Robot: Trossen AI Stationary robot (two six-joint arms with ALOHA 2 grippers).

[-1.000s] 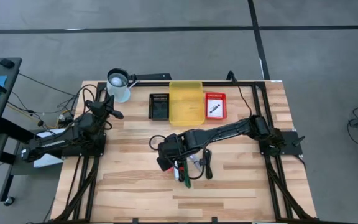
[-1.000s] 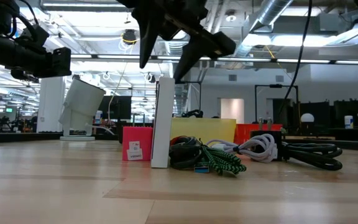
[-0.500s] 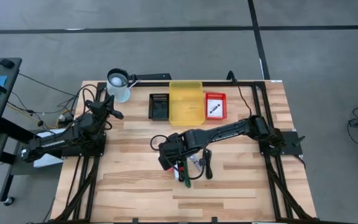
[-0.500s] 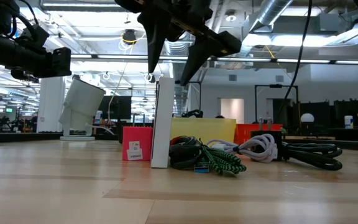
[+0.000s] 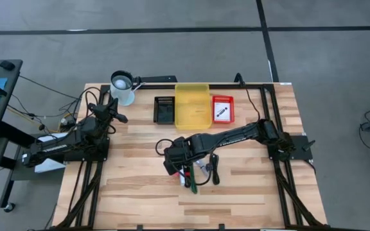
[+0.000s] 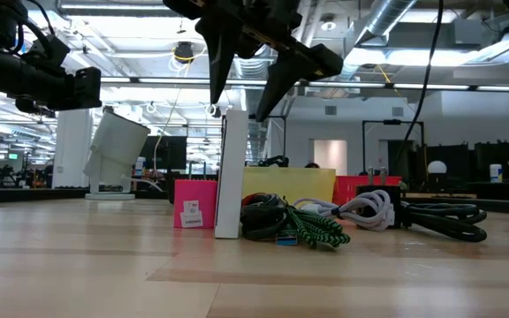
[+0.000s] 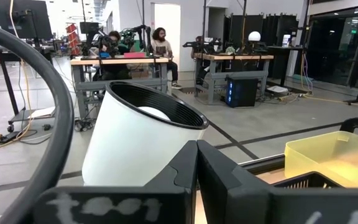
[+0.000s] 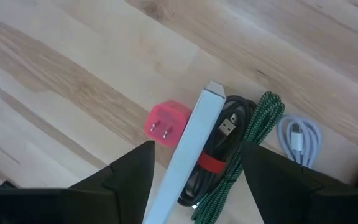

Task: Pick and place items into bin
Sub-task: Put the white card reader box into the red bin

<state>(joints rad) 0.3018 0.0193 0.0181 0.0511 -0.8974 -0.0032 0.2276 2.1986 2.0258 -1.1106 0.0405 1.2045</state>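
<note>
1. the right gripper [image 8: 194,171] hung above the pile of items at mid-table, fingers [image 6: 217,66] spread apart and holding nothing.
2. under it a white box [image 8: 188,155] stood upright between a pink plug [image 8: 167,122] and a black cable [image 8: 225,140].
3. a green braided cable [image 8: 253,146] lay just beside the black one.
4. the yellow bin [image 5: 192,104] sat near the table's far edge.
5. the left gripper [image 5: 113,109] waited by a white cup [image 5: 122,86]; fingers together.

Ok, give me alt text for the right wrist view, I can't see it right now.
The right hand hangs open above a tall white box standing on the wooden table, one dark finger on either side. A pink plug adapter sits on one side of the box; black, green braided and white cables lie on the other.
</note>
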